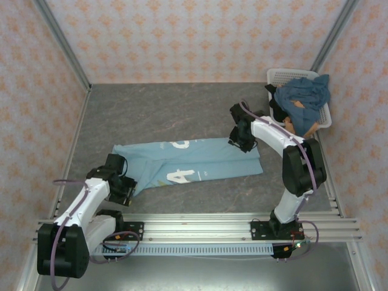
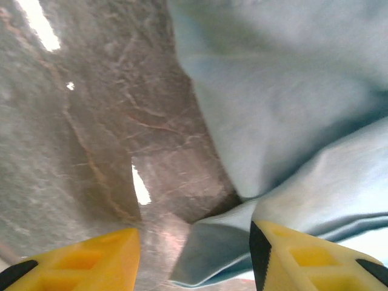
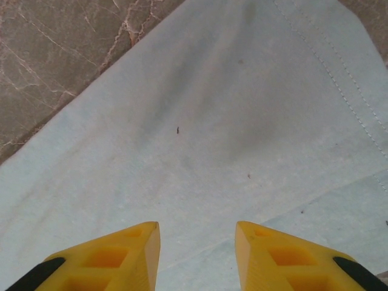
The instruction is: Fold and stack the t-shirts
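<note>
The light sky-blue t-shirt (image 1: pixel 188 162) with white letters lies folded lengthwise across the middle of the table. My left gripper (image 1: pixel 124 189) stands open at its near-left corner; in the left wrist view a folded corner of the cloth (image 2: pixel 242 245) lies between the yellow fingers (image 2: pixel 91 260), ungripped. My right gripper (image 1: pixel 242 140) is open just above the shirt's far-right edge, and the pale blue cloth (image 3: pixel 200 139) spreads flat under its fingers (image 3: pixel 273 254). The slate-blue t-shirt (image 1: pixel 303 97) and a bit of the orange-tan t-shirt (image 1: pixel 298 104) lie bunched in the basket.
The white lattice basket (image 1: pixel 282 75) sits at the far right corner, near the right arm's elbow. Grey marbled table (image 1: pixel 163 109) lies open behind the shirt. A metal rail (image 1: pixel 200 227) runs along the near edge.
</note>
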`<action>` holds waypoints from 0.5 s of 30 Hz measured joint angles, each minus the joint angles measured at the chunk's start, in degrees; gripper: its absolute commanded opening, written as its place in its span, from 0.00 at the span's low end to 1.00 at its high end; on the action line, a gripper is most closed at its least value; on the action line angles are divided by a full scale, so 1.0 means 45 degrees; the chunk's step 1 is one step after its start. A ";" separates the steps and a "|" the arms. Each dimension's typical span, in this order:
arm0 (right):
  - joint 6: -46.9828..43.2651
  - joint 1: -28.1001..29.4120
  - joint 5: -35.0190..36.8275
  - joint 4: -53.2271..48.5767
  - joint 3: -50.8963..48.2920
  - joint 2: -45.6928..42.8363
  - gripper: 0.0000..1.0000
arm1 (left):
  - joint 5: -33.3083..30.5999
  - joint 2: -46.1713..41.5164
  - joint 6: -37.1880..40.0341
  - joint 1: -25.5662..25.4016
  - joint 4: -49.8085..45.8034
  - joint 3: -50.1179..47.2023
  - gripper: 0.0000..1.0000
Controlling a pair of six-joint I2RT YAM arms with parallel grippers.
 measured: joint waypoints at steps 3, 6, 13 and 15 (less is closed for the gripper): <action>0.0000 0.0000 0.0005 0.0010 -0.0083 -0.0083 0.37 | -0.0005 -0.0223 -0.0826 -0.0039 0.0491 -0.0112 0.42; 0.0000 0.0000 0.0005 0.0010 -0.0112 -0.0170 0.36 | 0.0053 -0.0423 -0.1404 -0.0165 0.0801 -0.0306 0.35; 0.0005 0.0000 0.0010 0.0044 -0.0175 -0.0180 0.36 | 0.0325 -0.0641 -0.1865 -0.0165 0.0636 -0.0593 0.42; 0.0005 0.0000 0.0010 0.0049 -0.0175 -0.0180 0.36 | 0.0316 -0.0869 -0.1875 -0.0165 0.0233 -0.0593 0.44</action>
